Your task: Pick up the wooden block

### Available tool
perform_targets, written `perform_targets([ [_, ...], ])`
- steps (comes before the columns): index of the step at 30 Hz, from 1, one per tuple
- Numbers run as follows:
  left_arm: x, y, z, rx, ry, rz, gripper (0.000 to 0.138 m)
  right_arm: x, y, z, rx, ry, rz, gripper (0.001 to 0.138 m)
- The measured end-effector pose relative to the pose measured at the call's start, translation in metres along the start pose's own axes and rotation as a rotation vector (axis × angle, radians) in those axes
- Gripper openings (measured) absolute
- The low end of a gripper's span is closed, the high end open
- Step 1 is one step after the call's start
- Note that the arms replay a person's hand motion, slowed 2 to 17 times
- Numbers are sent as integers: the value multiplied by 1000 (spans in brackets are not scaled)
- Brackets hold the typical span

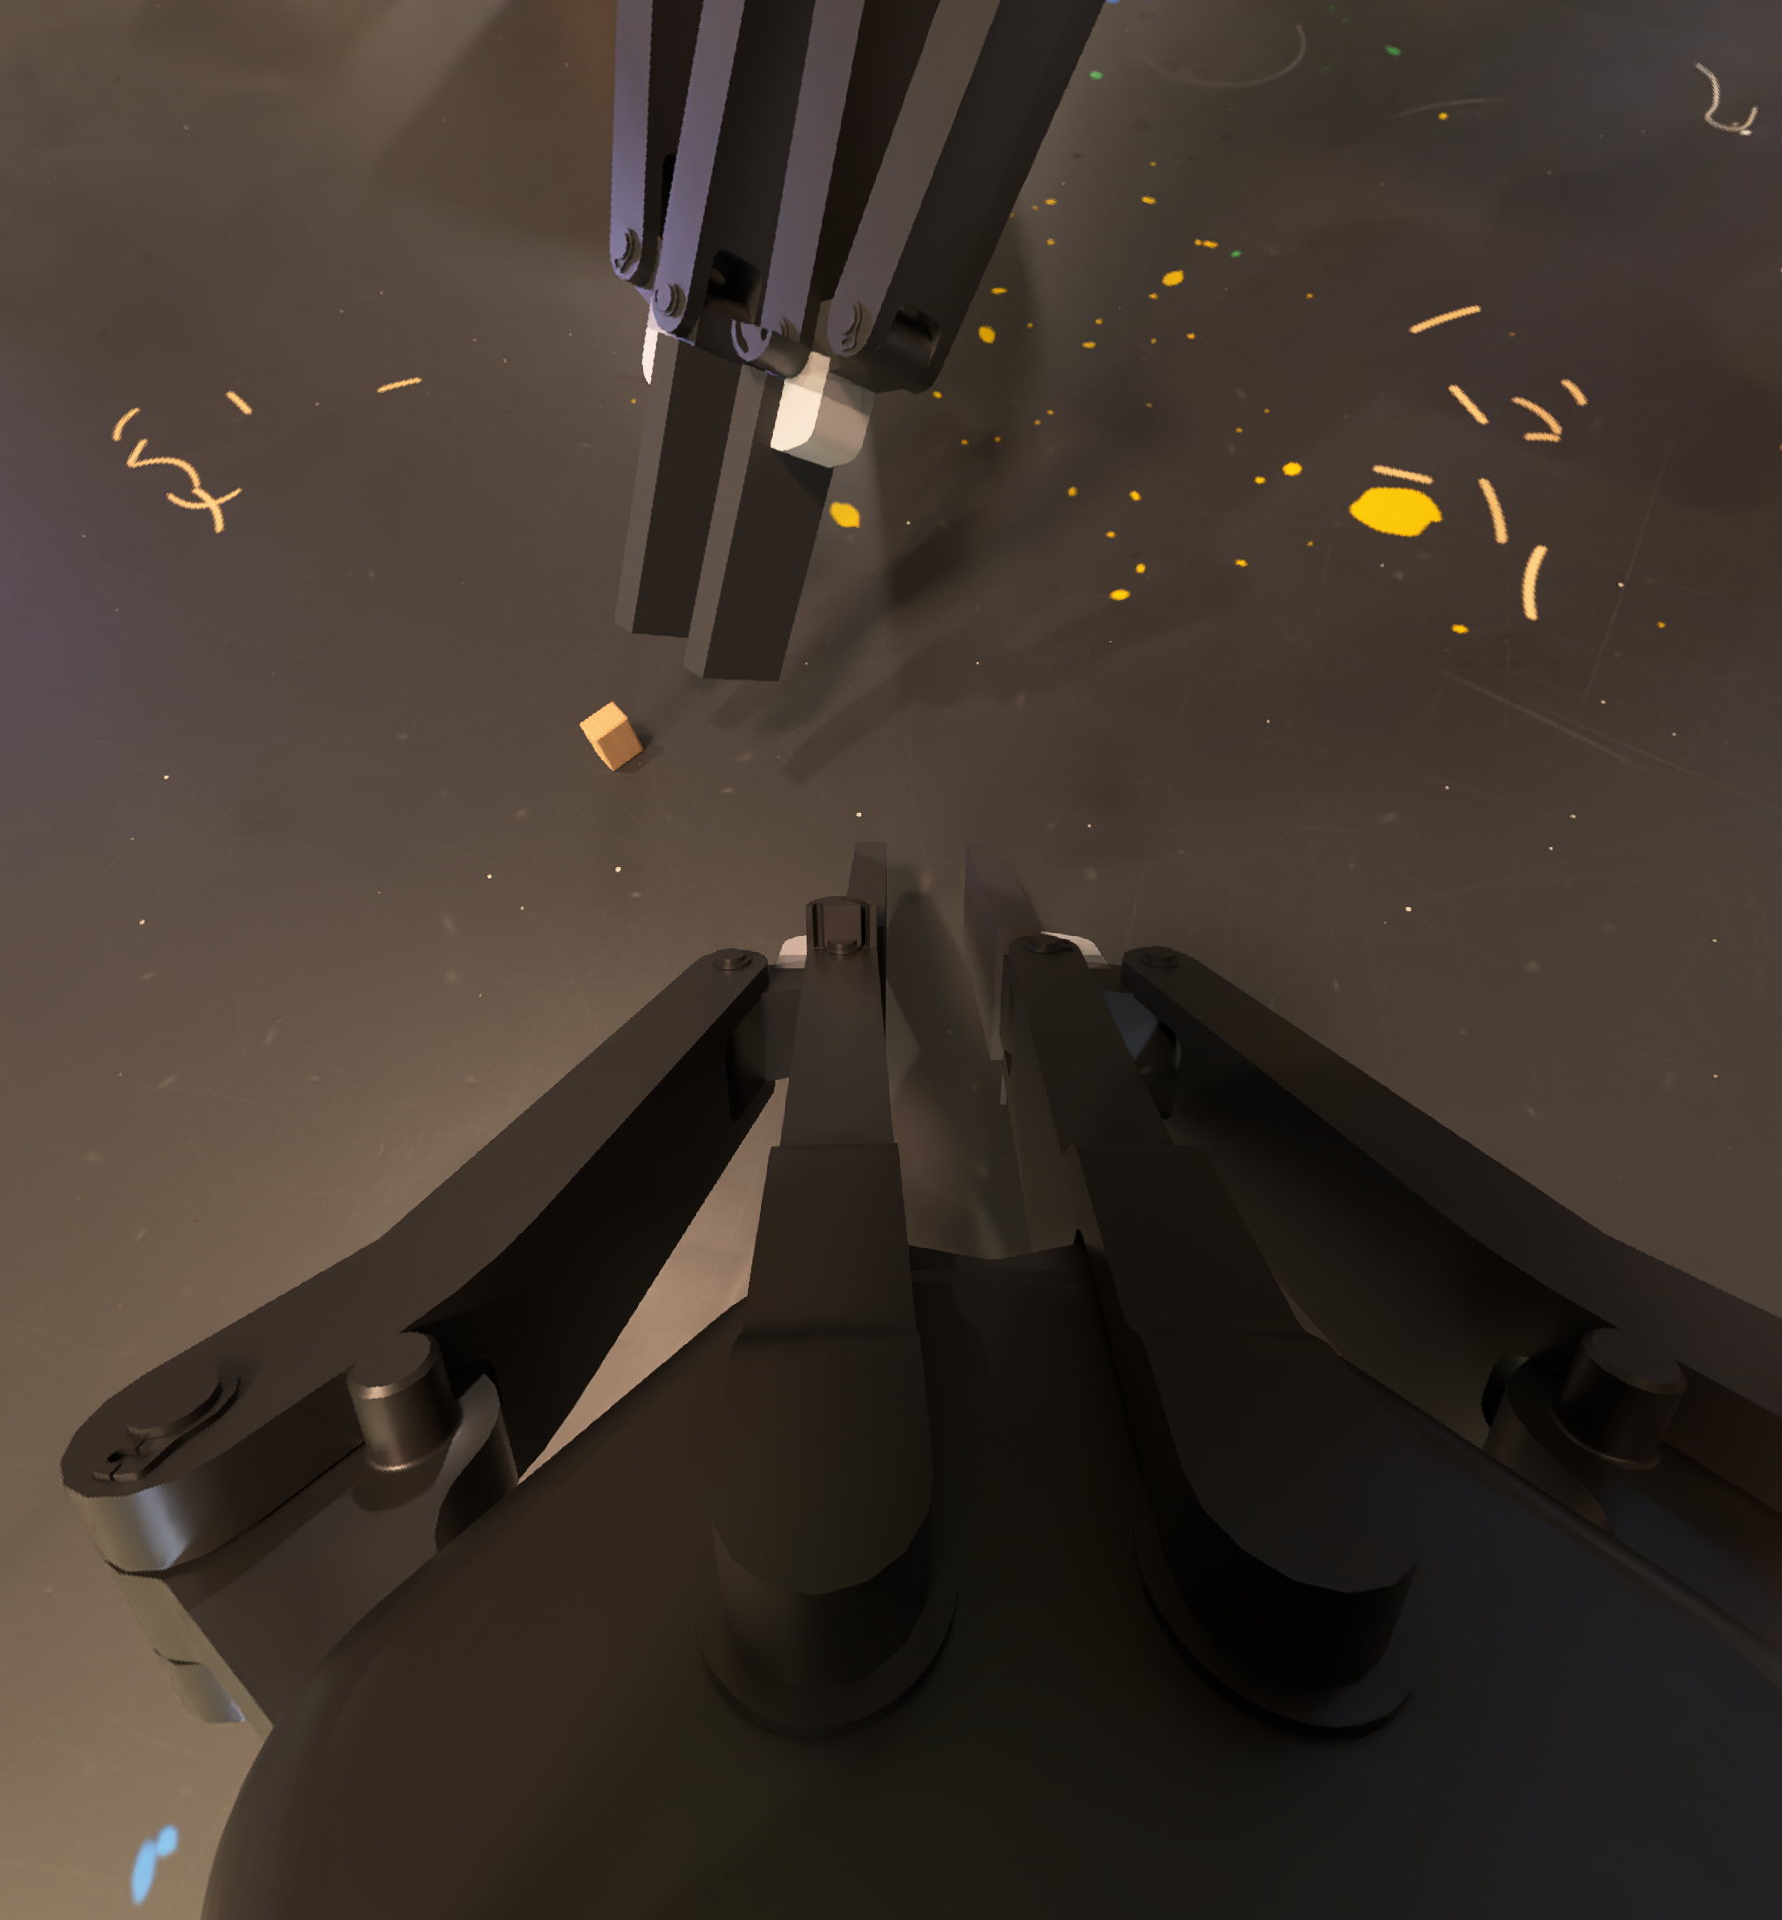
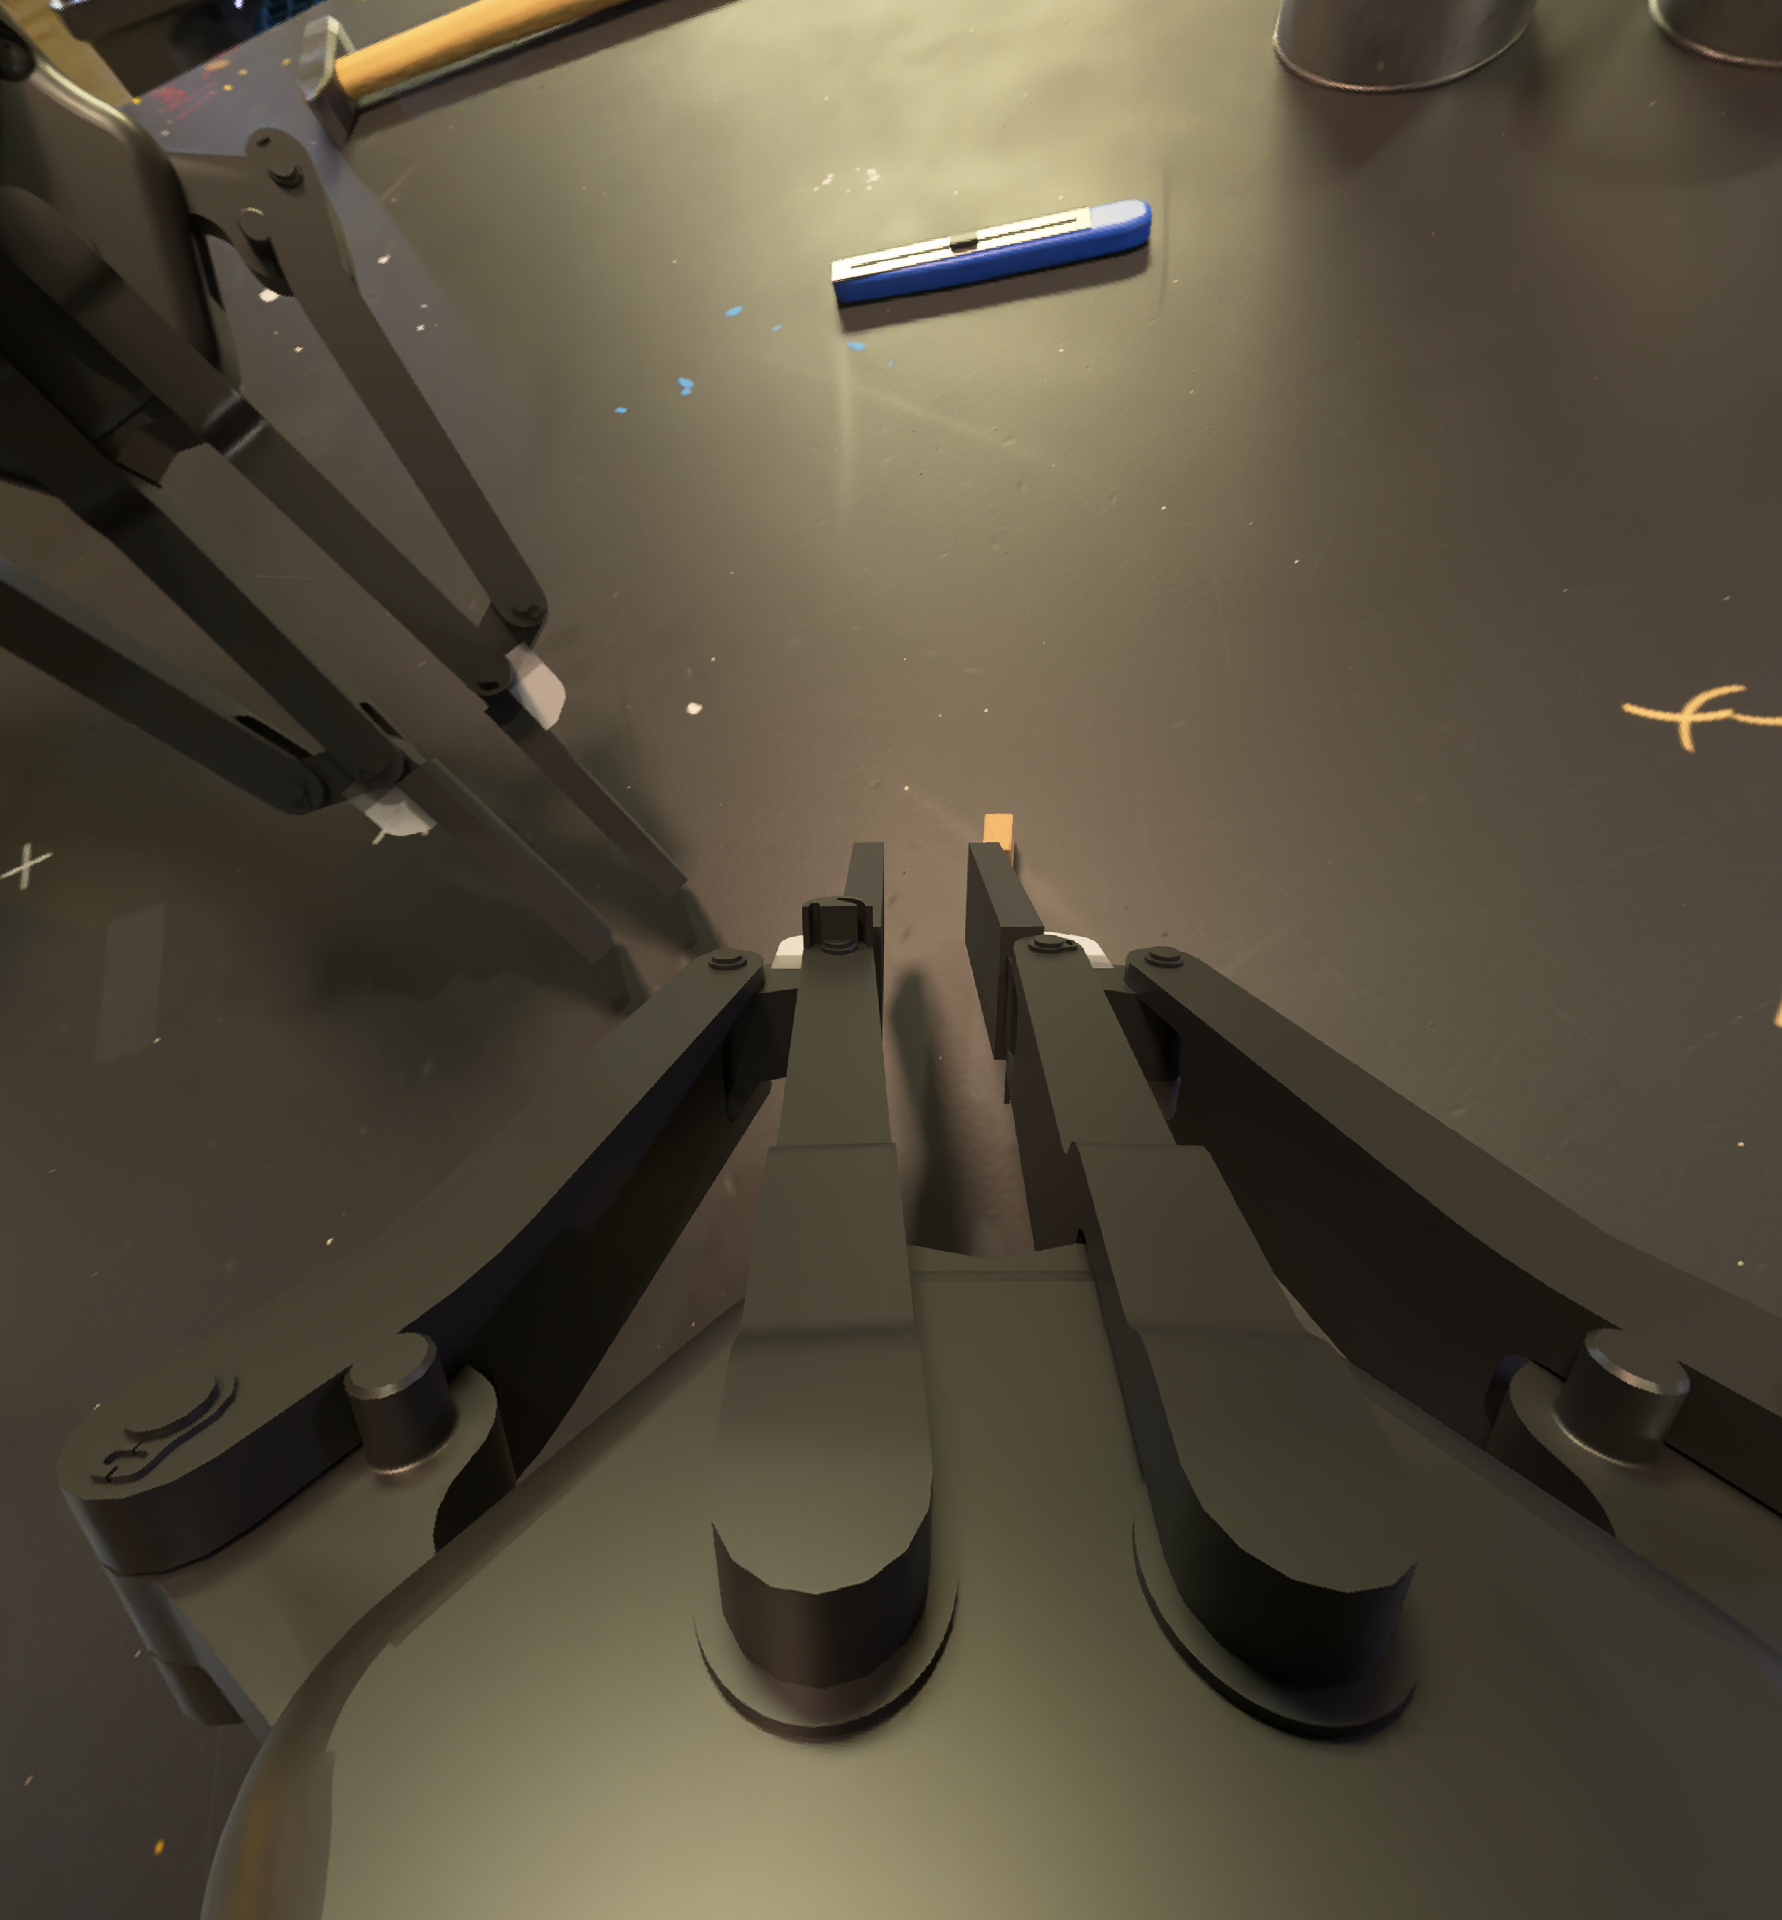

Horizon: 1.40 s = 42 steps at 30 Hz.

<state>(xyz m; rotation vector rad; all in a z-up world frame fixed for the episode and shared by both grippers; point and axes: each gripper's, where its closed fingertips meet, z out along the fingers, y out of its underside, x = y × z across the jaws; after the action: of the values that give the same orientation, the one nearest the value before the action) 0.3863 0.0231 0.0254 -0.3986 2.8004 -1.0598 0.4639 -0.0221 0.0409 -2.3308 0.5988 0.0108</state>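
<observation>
The wooden block (image 1: 612, 736) is a small light-brown cube lying on the dark table (image 1: 243, 935). In the left wrist view my left gripper (image 1: 923, 857) is partly open and empty, with the block ahead of it and to the left. My right gripper (image 1: 710, 649) comes down from the top, slightly open, with its tips just right of and beyond the block. In the right wrist view my right gripper (image 2: 928, 857) hovers low, and only a sliver of the block (image 2: 998, 828) shows past its right fingertip, outside the jaws. The left gripper (image 2: 648, 925) reaches in from the upper left.
A blue utility knife (image 2: 991, 252) lies farther ahead of the right gripper. A hammer with a wooden handle (image 2: 430, 47) lies at the far edge. Two metal cylinders (image 2: 1401, 42) stand at the far right. Yellow paint spots (image 1: 1394, 511) and chalk marks cover the table.
</observation>
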Motion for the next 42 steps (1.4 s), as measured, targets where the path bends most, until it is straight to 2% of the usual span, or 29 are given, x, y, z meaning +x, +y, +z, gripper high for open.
perform_targets([
  [10,-1,3,-5,12,-22,-11,21,8,-11,12,13,97,-18,22],
  [19,-3,3,-9,33,-38,-21,19,20,-10,22,-35,184,-35,22],
  [32,-8,1,-13,68,-48,-42,19,23,-11,35,-63,190,-15,20],
  [35,-10,1,-14,74,-52,-43,19,23,-12,37,-60,190,-15,17],
  [37,-11,0,-15,78,-58,-43,19,23,-13,37,-60,191,-15,9],
  [42,-14,0,-16,87,-72,-45,19,24,-14,37,-61,197,-16,8],
])
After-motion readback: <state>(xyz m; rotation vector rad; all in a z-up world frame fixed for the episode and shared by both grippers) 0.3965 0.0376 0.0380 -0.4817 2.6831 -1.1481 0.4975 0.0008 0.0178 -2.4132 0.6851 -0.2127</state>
